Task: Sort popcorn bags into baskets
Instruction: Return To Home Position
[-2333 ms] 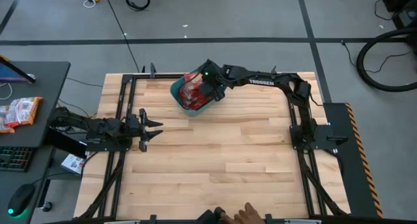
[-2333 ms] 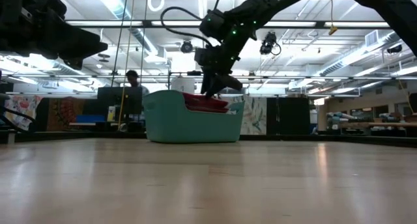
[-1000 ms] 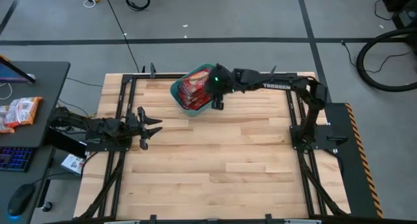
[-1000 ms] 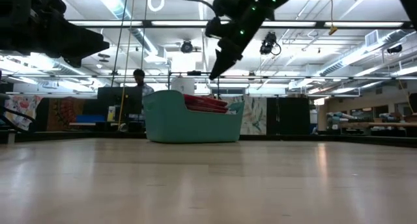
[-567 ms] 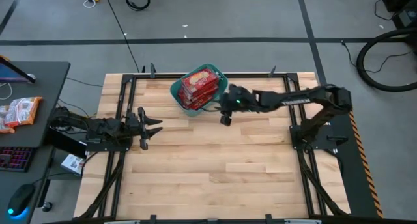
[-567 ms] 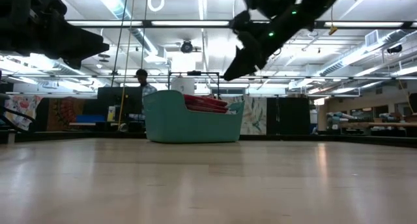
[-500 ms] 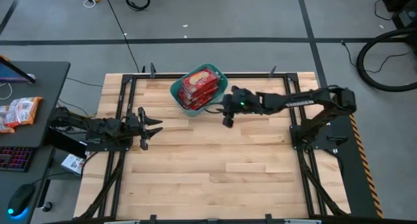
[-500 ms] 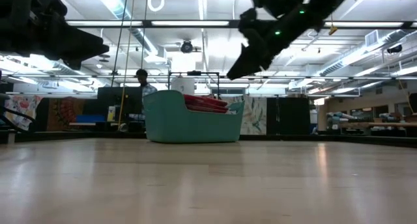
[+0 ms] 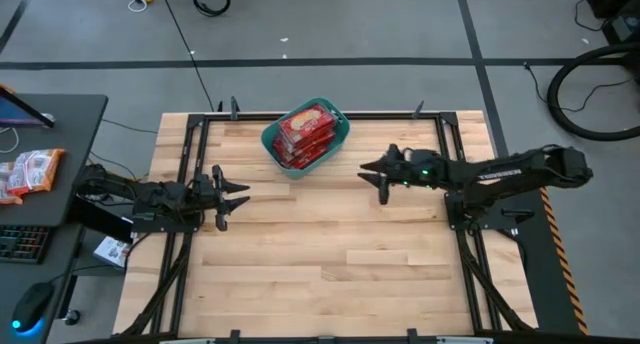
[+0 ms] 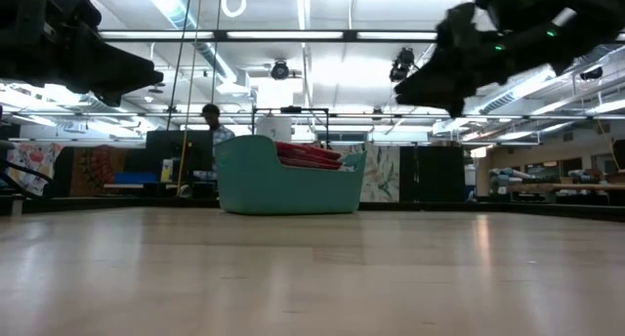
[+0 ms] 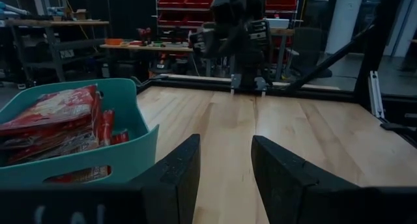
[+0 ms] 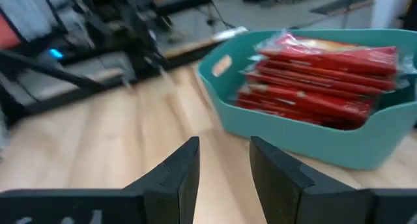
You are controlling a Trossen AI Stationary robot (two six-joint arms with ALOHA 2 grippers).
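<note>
The teal basket (image 9: pixel 305 137) stands on the table near its far edge, with several red popcorn bags (image 9: pixel 304 132) stacked in it; the stack rises above the rim in the low view (image 10: pixel 308 153) and shows in the right wrist view (image 12: pixel 322 75) and the left wrist view (image 11: pixel 55 123). My right gripper (image 9: pixel 376 174) hangs open above the table, to the right of the basket and nearer the table's middle, holding nothing. My left gripper (image 9: pixel 232 196) waits open at the table's left side, its fingers (image 11: pixel 176 172) apart.
Bare wooden tabletop (image 9: pixel 330 244) stretches from the basket to the near edge. A black frame rail (image 9: pixel 320 114) borders the far edge. A side desk (image 9: pixel 40 174) with an orange-and-white packet (image 9: pixel 28 171) stands left of the table. A person (image 10: pixel 207 121) is in the room behind.
My right gripper has drawn back from above the basket toward the table's right and near side, ending over bare wood. The arm has folded back toward its base. The bags stay stacked in the basket.
</note>
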